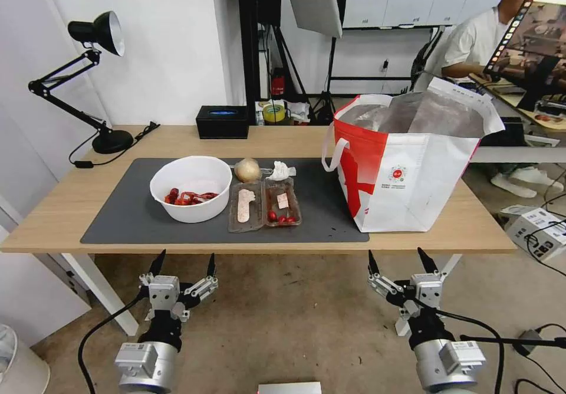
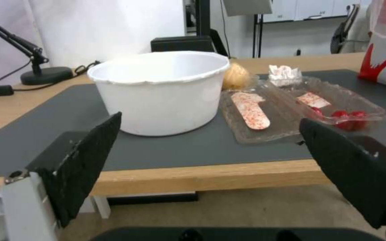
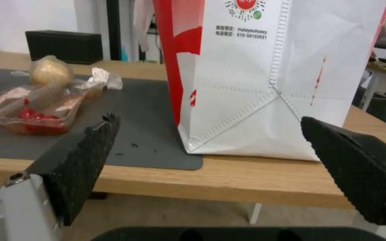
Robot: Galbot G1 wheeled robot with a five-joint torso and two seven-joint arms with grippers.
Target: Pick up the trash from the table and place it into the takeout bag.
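With both the left gripper [image 1: 184,262] and right gripper [image 1: 402,260] spread wide and empty short of the light-wood table [image 1: 65,205], the rigid, light white round plastic bowl [image 1: 190,188] looks best pinched at its rim, while the thin clear hinged plastic tray [image 1: 264,205] will likely flex.

The takeout bag [image 3: 264,77] has a small round red logo [image 3: 246,7] on its white side. Under the logo are two short lines of tiny print. The second line reads "010-58103931". The first line ends in letters that look like "malayouhuocy", but they are too small to be sure. The Chinese words before them read "微信预定" and "电话预定".
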